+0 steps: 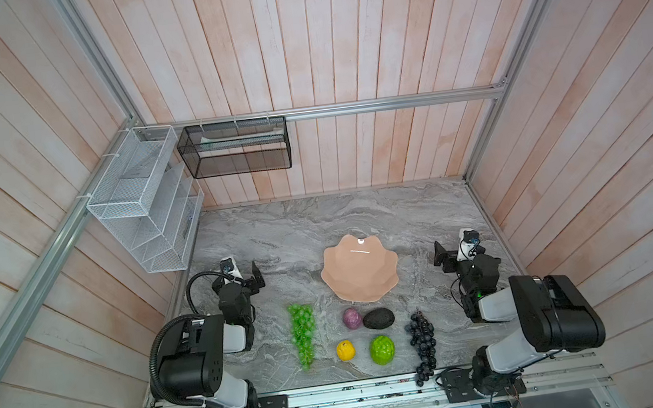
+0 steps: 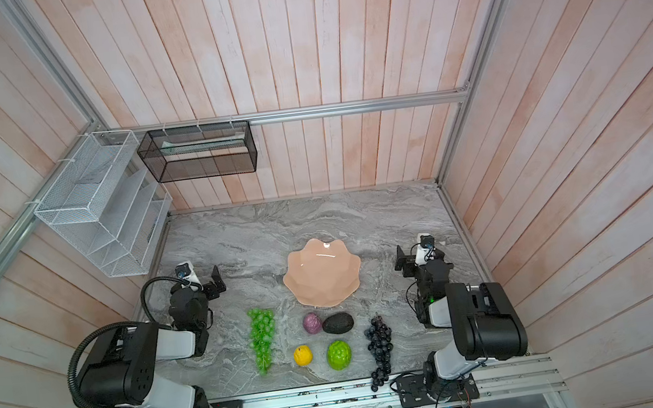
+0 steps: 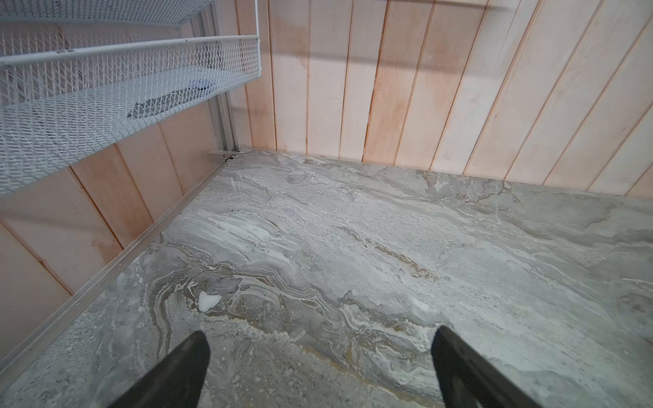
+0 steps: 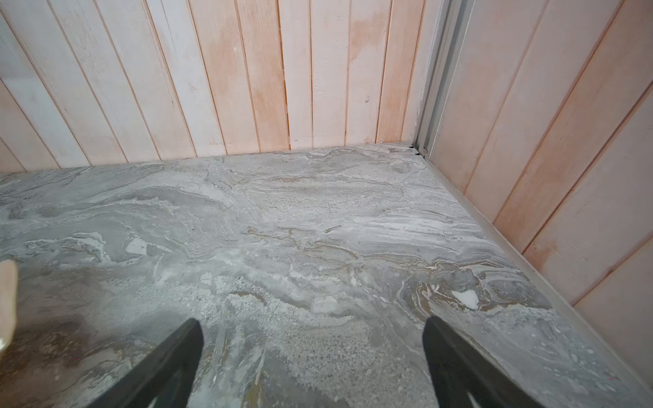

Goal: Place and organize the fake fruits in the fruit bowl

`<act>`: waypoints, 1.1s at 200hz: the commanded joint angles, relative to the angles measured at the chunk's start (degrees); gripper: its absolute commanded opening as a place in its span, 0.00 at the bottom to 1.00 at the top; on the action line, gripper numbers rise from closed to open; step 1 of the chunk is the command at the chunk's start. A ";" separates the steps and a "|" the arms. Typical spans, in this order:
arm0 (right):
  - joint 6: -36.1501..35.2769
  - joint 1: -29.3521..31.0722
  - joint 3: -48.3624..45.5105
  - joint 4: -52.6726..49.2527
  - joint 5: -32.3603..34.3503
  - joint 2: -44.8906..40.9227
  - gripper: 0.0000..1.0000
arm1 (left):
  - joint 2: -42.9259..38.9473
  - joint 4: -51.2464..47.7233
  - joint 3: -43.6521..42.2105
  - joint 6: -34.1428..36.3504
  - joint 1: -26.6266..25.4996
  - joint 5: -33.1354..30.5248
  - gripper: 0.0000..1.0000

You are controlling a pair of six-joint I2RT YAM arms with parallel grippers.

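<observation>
Nothing in the fruit bowl (image 1: 359,270) yet. It sits mid tabletop (image 1: 278,235) w/ all six fruits loose on its near side. Left fingers (image 3: 183,371) and right fingers (image 4: 448,353) are spread wide, holding nothing, each over bare tabletop, well apart from any fruit. Step in hand, I'd say: first reach & pick. Green grape bunch (image 1: 303,335) lies on the left, dark grape bunch (image 1: 422,345) on the right w/ its tail reaching the front edge. Purple bumpy fruit (image 1: 351,318) and avocado (image 1: 378,318) sit just beside each other, nearest the bowl. Lemon (image 1: 345,350) and lime-green fruit (image 1: 382,349) are in front, apart. Split by side: left arm for green bunch, right arm for dark. Pinch a bunch across its narrow width near the thick end, and lift high enough that the tail clears the wavy rim. For purple/avocado, come in from the outer sides so a finger doesn't knock the neighbour. Bowl looks shallow & glossy, so release low or round ones may roll. One arm over the bowl at a time.
</observation>
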 commanded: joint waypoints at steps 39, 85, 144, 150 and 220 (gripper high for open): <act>-0.54 0.24 1.07 -0.08 0.91 -0.34 0.98 | -0.37 1.95 0.69 0.87 -0.06 0.27 1.00; -0.50 0.25 1.09 -0.07 0.88 -0.43 0.98 | -0.38 2.03 0.67 0.87 -0.08 0.31 1.00; -0.49 0.19 1.13 -0.12 0.89 -0.42 0.98 | -0.38 1.86 0.71 0.69 -0.05 0.49 1.00; -0.49 0.21 1.13 -0.21 0.93 -0.34 0.98 | -0.41 1.88 0.69 0.69 -0.05 0.52 1.00; -0.15 2.07 7.98 -20.07 4.75 -13.55 0.98 | -2.68 -0.57 1.16 0.77 -0.76 -2.40 1.00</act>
